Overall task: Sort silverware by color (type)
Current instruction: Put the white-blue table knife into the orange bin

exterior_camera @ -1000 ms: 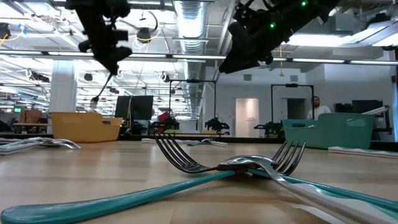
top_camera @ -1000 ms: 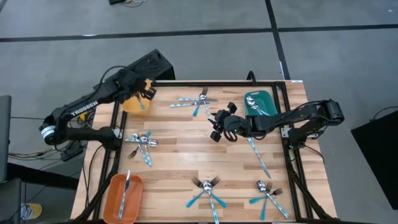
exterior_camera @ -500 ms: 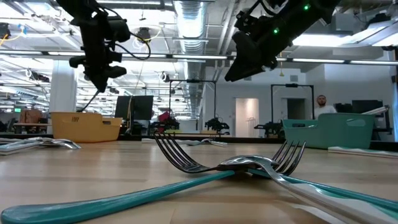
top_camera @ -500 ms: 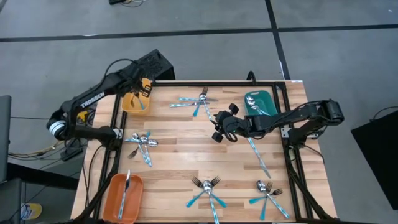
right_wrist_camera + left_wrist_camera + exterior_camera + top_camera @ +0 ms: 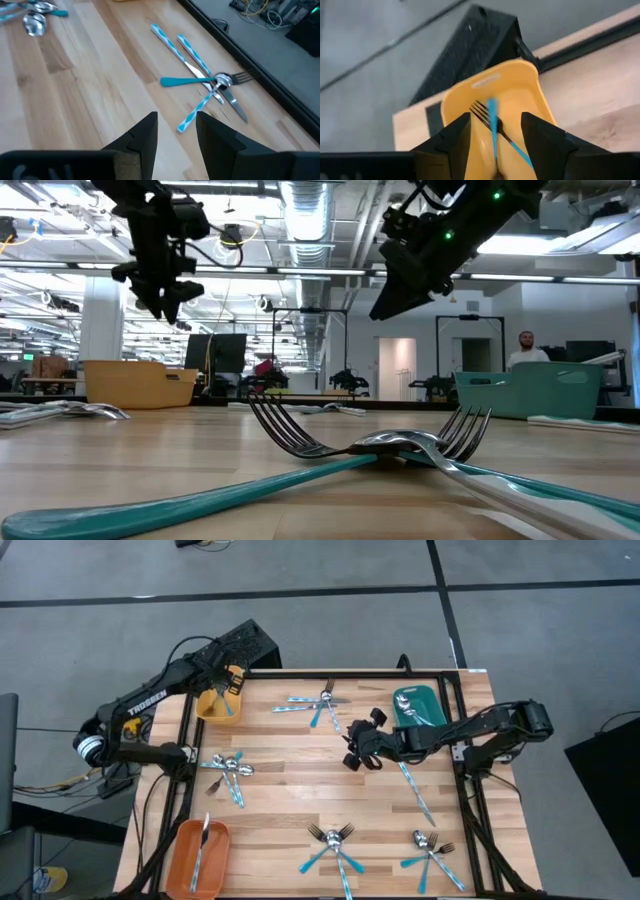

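The left gripper (image 5: pixel 232 683) is held above the yellow tray (image 5: pixel 214 705) at the table's far left corner, its fingers (image 5: pixel 454 142) apart, and a fork (image 5: pixel 492 125) is seen between them in the tray. The right gripper (image 5: pixel 352 747) is held over the table's middle with fingers (image 5: pixel 142 132) apart and empty. The other silverware (image 5: pixel 335 845) is spread in small piles on the table (image 5: pixel 290 790).

Left end effector (image 5: pixel 492 132) is held raised with fingers parted; right end effector (image 5: pixel 176 131) is likewise held raised, fingers parted, empty.
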### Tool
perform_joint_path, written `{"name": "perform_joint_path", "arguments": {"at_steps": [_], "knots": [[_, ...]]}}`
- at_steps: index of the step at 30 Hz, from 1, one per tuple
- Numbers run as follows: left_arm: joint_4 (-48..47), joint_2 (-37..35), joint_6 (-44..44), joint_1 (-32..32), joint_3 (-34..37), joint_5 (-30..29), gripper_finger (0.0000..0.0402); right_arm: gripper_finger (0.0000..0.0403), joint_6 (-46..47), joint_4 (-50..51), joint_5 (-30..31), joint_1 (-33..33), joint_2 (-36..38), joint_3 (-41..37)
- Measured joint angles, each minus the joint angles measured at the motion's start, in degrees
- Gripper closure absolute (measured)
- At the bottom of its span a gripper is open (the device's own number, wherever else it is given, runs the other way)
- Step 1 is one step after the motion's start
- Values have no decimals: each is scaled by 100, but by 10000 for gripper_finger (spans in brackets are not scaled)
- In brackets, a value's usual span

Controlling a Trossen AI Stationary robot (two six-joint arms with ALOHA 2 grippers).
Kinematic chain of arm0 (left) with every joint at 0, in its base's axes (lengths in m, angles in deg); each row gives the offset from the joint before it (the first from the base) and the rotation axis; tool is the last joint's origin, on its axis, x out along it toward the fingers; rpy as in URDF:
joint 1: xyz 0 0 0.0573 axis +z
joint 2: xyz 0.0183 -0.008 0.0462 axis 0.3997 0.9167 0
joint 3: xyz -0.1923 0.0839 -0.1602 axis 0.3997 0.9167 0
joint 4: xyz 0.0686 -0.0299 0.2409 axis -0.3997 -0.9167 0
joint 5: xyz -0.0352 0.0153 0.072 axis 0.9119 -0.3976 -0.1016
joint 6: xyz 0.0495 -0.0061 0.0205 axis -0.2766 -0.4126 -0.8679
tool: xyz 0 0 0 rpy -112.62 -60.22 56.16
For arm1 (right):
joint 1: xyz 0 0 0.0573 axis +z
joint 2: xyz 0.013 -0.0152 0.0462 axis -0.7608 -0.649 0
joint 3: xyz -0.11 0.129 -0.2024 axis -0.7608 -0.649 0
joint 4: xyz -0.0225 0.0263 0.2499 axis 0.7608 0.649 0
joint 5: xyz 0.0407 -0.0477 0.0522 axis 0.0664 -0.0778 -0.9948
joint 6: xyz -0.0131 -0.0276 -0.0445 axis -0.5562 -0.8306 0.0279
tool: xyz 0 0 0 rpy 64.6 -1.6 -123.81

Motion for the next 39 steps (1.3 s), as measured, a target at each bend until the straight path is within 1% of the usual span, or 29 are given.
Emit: {"name": "perform_joint_path", "arguments": {"at_steps": [3,5,7,10,12,14,17,20,22,29,32,34,39], "knots": [[-32,-399,66,-311,0,-296,235,245,3,-7,105,1,0,0],[-9,-767,168,-640,85,-306,235,245,2,-34,136,-13,0,0],[81,-1195,444,-1124,304,-291,235,245,2,-52,136,-43,0,0],[540,-1844,896,-2079,922,-271,235,245,3,-55,136,-86,0,0],[1137,-2222,1144,-2796,1446,-260,235,245,1,-62,138,-128,0,0],[1926,-2508,1247,-3422,1964,-266,235,245,2,-62,137,-150,0,0],[3345,-2679,1138,-4122,2586,-325,235,245,-7,-84,136,-217,0,0],[4522,-2528,832,-4518,2961,-418,235,245,-12,-81,134,-279,0,0],[5056,-2262,690,-4654,3083,-415,235,245,-12,-81,135,-319,0,0],[6086,-718,656,-4950,2950,15,235,245,-10,-46,118,-373,0,0],[6363,-187,627,-5120,2757,42,235,245,-3,50,98,-375,0,0],[6387,37,615,-5227,2581,22,235,245,48,183,-39,-377,0,-10],[6402,216,504,-5553,2226,-160,235,245,208,71,-383,-412,0,-368]]}}
